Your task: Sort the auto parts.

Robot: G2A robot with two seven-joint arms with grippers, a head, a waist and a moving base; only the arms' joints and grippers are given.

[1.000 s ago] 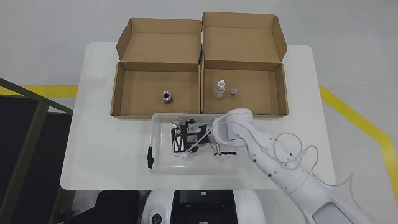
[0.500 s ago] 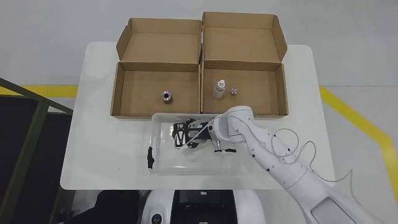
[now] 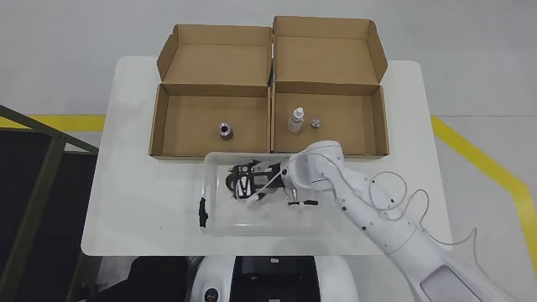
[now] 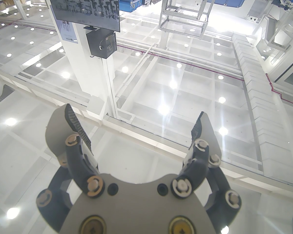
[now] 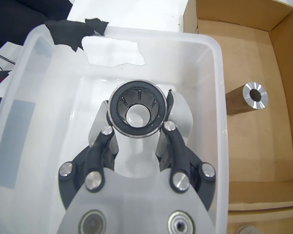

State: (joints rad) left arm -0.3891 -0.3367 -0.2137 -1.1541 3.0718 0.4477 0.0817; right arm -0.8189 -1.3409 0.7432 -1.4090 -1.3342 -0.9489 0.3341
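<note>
Right gripper (image 5: 138, 108) jaws clamp a black bearing (image 5: 161, 109), its far end hidden, above the clear bin (image 5: 217, 59); left gripper (image 4: 135, 110) jaws apart.

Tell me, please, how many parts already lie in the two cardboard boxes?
3: a metal cylinder in the left box; a white bottle-shaped part and a small metal piece in the right box. None looks hidden.

White table (image 3: 134, 184), yellow floor stripe (image 3: 84, 122), grey floor (image 3: 84, 17), torn black tape (image 5: 66, 30)

The bin (image 5: 217, 74) is translucent plastic, the box (image 5: 258, 135) matt cardboard, the sleeve (image 5: 234, 103) and bearing (image 5: 114, 109) rim shiny metal.
</note>
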